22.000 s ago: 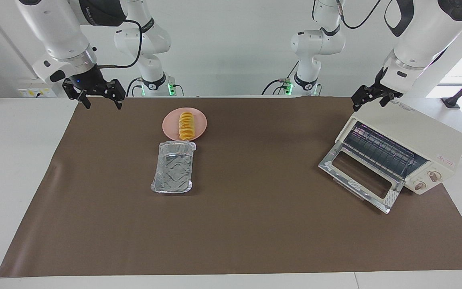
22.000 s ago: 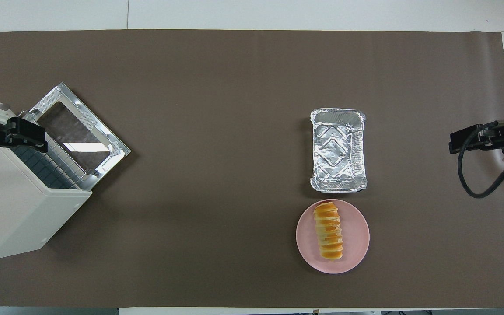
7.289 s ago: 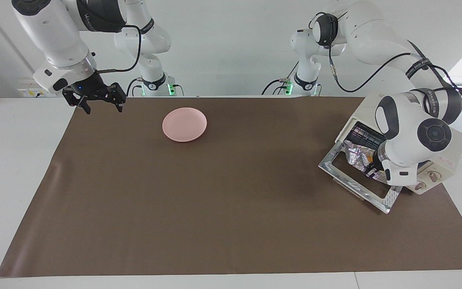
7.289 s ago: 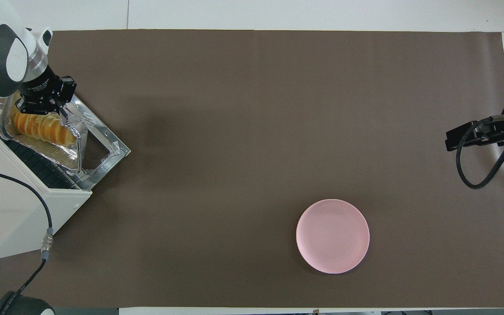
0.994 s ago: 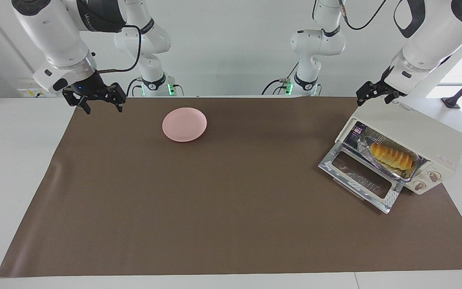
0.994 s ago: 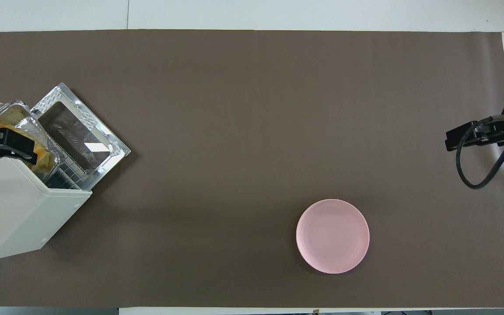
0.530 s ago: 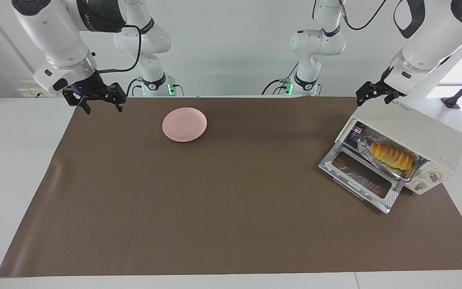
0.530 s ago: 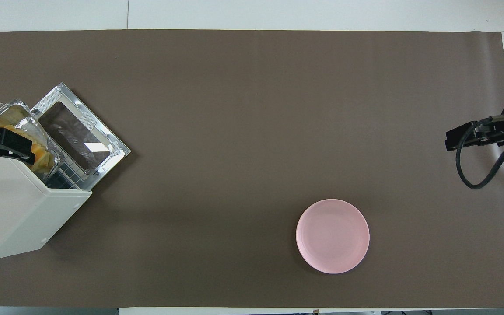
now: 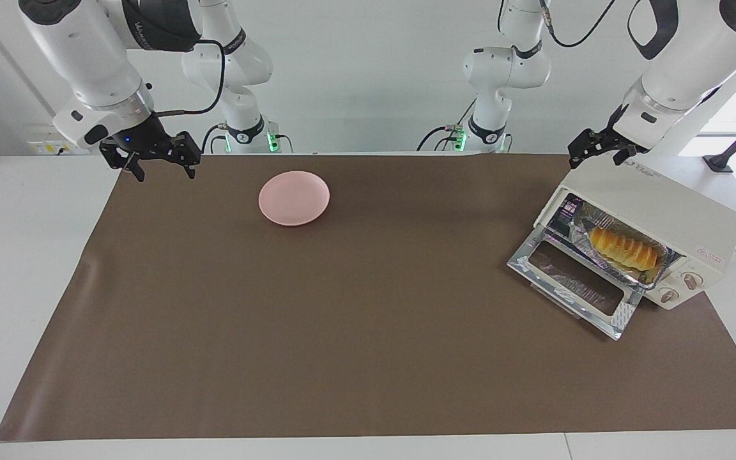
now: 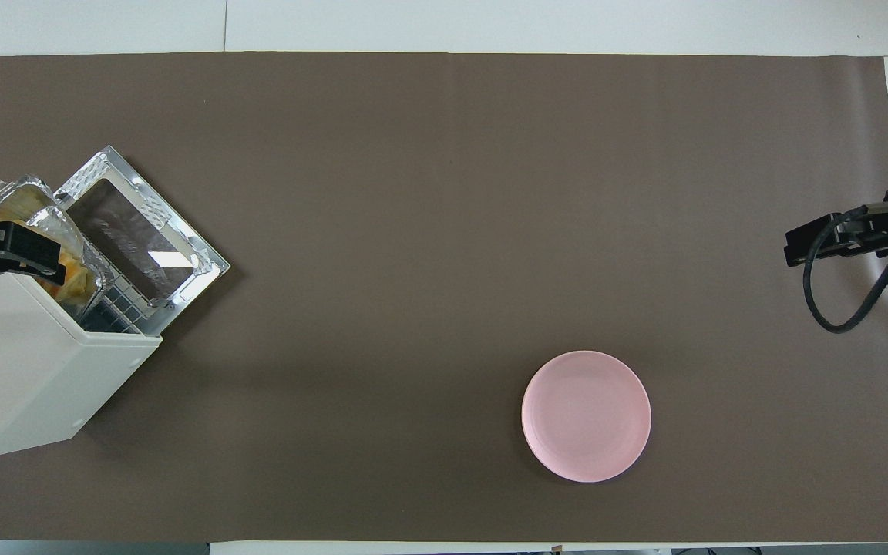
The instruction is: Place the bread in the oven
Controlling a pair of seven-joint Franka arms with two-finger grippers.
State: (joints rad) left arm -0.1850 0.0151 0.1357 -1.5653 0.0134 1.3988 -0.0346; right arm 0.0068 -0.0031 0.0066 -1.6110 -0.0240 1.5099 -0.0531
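- Over the last second: no shift in bread (image 9: 623, 249); lies in foil tray (image 9: 652, 275) on rack inside oven (image 9: 662, 211), at the mat's left-arm end.
- Door (image 9: 575, 281) still down; closing probably remains.
- Left gripper (image 9: 600, 151): open, empty, stays over oven top.
- Right gripper (image 9: 158, 163): open, empty, waits above the middle of the mat's right edge.

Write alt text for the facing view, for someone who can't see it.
The bread lies in a foil tray inside the open oven. The left gripper hangs open above the oven; the right gripper waits open; a pink plate sits empty.
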